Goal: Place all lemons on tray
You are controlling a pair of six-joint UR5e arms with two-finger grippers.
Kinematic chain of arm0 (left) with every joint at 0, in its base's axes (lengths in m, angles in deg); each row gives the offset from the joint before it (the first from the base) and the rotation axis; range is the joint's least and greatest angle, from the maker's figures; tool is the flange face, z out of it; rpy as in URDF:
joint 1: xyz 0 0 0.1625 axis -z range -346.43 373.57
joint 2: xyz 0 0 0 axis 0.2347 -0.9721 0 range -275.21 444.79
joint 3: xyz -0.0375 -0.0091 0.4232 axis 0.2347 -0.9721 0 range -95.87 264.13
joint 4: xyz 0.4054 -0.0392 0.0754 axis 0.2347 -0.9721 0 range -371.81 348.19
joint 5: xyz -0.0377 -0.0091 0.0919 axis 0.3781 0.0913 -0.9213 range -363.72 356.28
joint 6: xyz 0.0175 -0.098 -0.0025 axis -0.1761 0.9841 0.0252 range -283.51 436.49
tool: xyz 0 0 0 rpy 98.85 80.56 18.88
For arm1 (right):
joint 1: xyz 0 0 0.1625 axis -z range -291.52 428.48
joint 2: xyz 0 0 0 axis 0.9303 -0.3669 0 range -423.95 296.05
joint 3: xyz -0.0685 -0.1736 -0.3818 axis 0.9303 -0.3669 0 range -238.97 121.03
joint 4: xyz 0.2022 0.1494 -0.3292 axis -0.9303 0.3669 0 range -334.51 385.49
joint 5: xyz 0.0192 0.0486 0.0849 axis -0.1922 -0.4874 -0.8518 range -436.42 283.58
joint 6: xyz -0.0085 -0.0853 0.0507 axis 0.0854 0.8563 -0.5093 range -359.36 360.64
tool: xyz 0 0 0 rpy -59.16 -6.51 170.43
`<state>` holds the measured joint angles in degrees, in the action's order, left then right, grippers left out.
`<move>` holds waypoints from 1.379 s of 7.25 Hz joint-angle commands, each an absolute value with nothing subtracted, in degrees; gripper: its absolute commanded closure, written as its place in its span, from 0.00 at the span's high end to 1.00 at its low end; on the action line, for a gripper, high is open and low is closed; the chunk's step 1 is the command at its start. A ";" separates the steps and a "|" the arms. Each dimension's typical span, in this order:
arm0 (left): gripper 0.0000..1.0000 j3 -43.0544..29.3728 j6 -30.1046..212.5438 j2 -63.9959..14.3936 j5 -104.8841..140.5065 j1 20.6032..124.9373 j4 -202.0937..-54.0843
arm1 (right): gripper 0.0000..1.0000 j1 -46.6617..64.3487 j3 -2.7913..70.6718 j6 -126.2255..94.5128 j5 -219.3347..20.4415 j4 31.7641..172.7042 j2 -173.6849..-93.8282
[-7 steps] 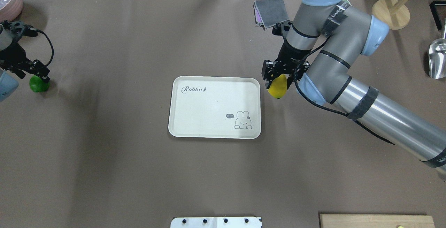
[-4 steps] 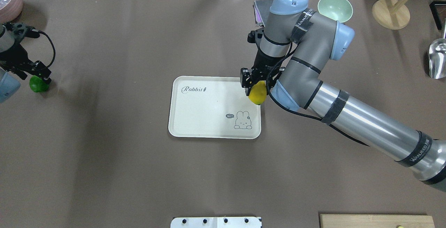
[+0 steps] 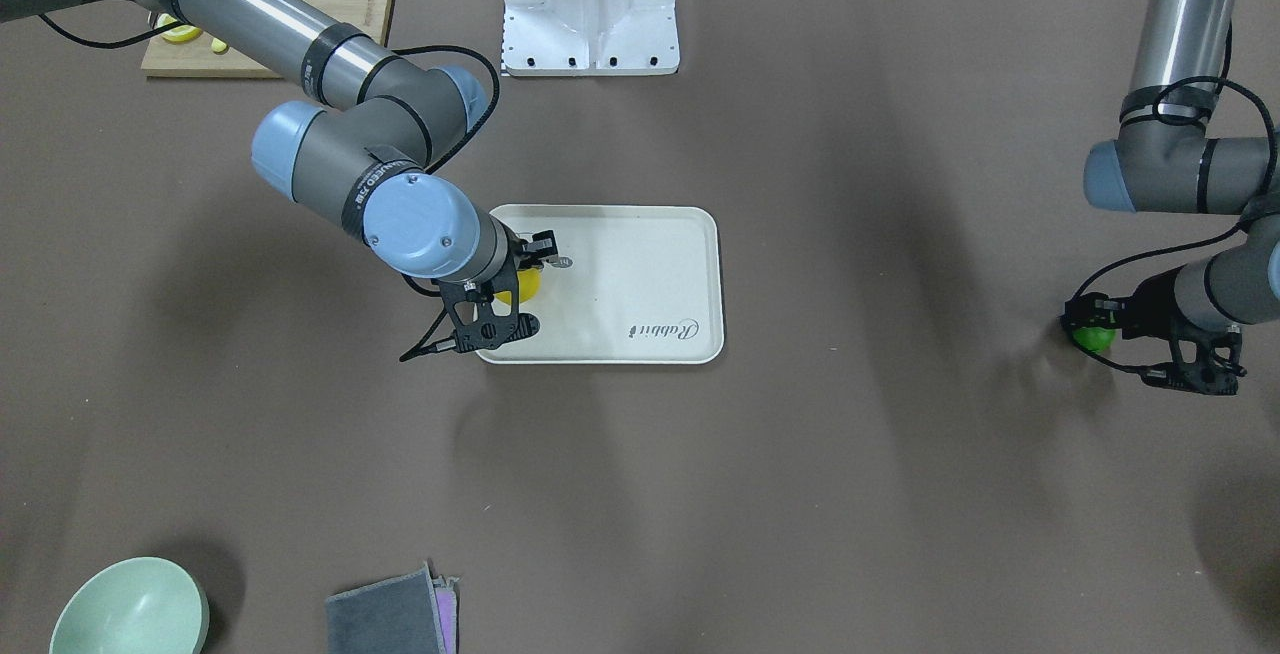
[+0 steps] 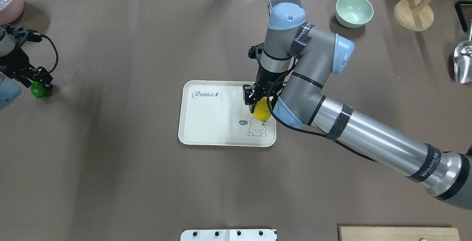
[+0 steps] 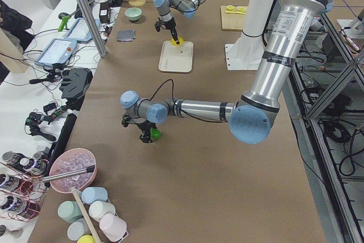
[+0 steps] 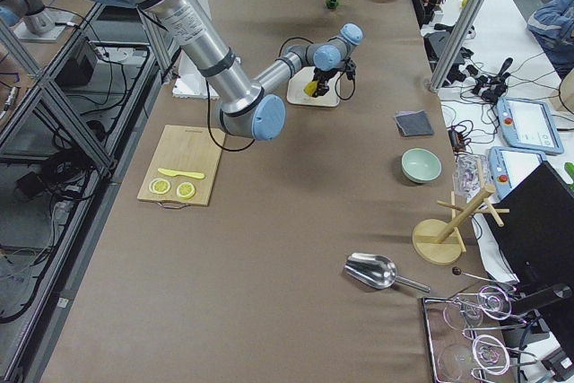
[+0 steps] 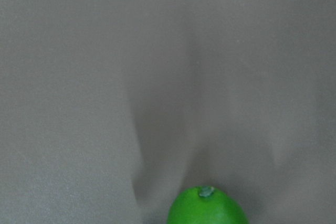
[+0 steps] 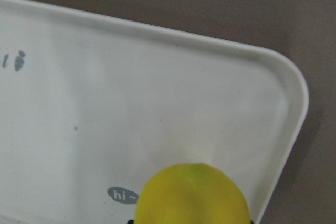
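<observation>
The cream-white tray (image 4: 217,115) lies at the table's middle. My right gripper (image 4: 258,102) is shut on the yellow lemon (image 4: 262,112) and holds it over the tray's right part, just above the rabbit drawing. The right wrist view shows the yellow lemon (image 8: 191,195) over the tray (image 8: 105,103). My left gripper (image 4: 37,85) is at the far left, closing around the green lemon (image 4: 38,91), low at the table. The green lemon also shows in the left wrist view (image 7: 207,208) and in the front view (image 3: 1093,339).
A mint bowl (image 4: 354,10), a grey cloth (image 4: 284,3), a wooden stand (image 4: 413,14) and a metal scoop (image 4: 462,62) are at the back right. A cutting board (image 3: 270,14) holds lemon slices (image 3: 180,32). A pink bowl (image 4: 9,1) is at the back left.
My right arm has carried the yellow lemon left, from beside the tray's right edge to over the tray by the rabbit drawing. The left gripper and green lemon stayed nearly in place.
</observation>
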<state>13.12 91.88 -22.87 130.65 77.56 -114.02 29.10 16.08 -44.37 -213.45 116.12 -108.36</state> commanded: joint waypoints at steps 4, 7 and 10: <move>0.00 9.09 92.13 -22.35 138.82 81.77 -113.06 | 1.00 28.67 15.48 -44.71 -213.45 113.38 -108.60; 0.00 2.50 98.76 -25.84 139.19 81.25 -111.30 | 1.00 21.93 16.09 -44.10 -215.28 112.15 -110.17; 0.00 1.34 113.28 -32.25 146.57 74.27 -112.87 | 0.99 17.94 25.88 -42.42 -215.47 106.26 -120.42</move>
